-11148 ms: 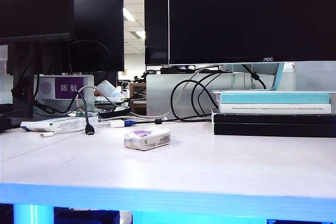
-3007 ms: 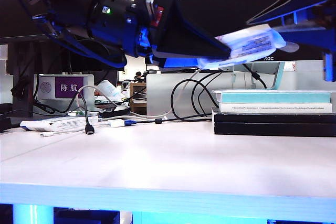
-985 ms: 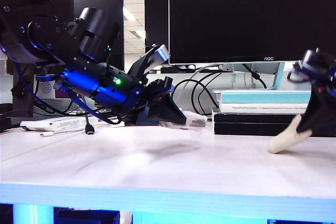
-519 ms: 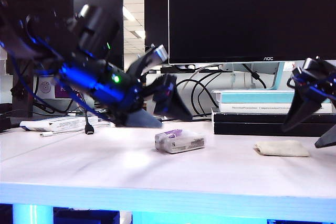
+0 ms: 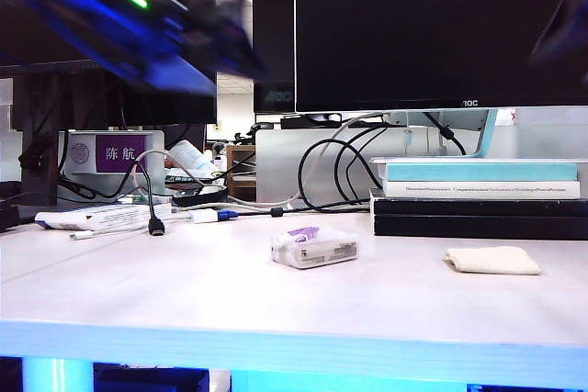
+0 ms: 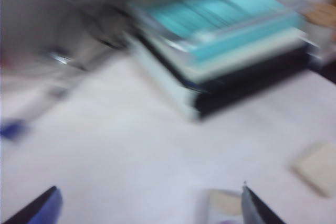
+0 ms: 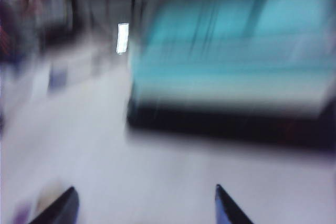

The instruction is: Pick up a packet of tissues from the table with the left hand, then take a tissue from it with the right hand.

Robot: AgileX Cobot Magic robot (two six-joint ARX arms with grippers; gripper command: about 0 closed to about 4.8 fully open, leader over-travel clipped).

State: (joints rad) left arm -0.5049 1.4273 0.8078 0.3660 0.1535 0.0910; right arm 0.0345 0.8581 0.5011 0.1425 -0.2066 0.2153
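**Both my grippers empty, pack and tissue lying on the table**

Nearest, the table (image 5: 276,309) runs pale and bare from its blue front edge. Further in lies the packet of tissues (image 5: 314,248), purple label up, nothing touching it. The tissue (image 5: 492,261) rests flat, well to the right of the pack, just in front of a stack of books (image 5: 478,197). Behind the pack, cables (image 5: 331,176) trail under a dark monitor (image 5: 441,29).

My left gripper (image 6: 149,208) hangs above the pack, jaws spread wide, holding nothing. My right gripper (image 7: 144,203) is likewise wide and empty, near the books.

I judge the pack light, soft and slippery; I would pinch it across its short sides. The tissue looks limp and should be nipped at an edge.

The exterior view shows my left hand (image 5: 138,16) only as a blur high above the pack. The wrist views, though smeared, show the parted fingertips.
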